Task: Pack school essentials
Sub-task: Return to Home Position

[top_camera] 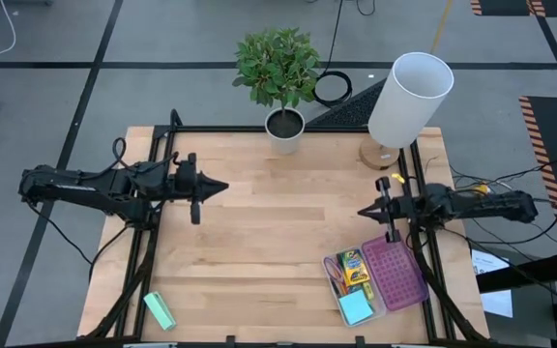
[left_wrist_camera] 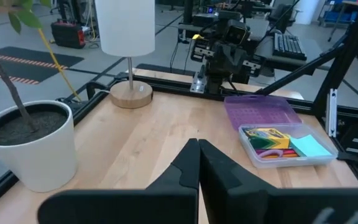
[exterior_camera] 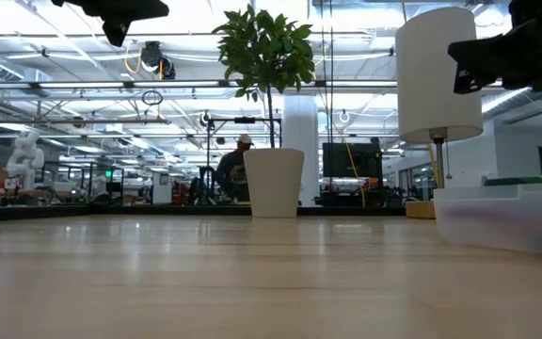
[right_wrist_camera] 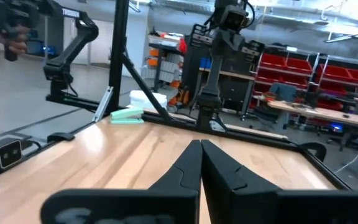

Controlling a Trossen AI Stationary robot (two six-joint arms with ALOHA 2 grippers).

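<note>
The low view looks level across the bare wooden surface [exterior_camera: 252, 282]. A white pot [exterior_camera: 274, 182] with a leafy green plant [exterior_camera: 263, 52] stands at the far edge near the middle. To its right stands a lamp with a white shade [exterior_camera: 438, 75] on a thin stem. A translucent plastic case [exterior_camera: 504, 215] sits at the right edge. Dark arm parts hang at both upper corners. A person in a cap [exterior_camera: 234, 168] shows far behind.

Bright, even light falls from overhead; ceiling strip lights [exterior_camera: 55, 85] glare in the low view. Shadows on the table [top_camera: 259, 232] are soft and short. The near tabletop in the low view looks blurred, perhaps out of focus.
</note>
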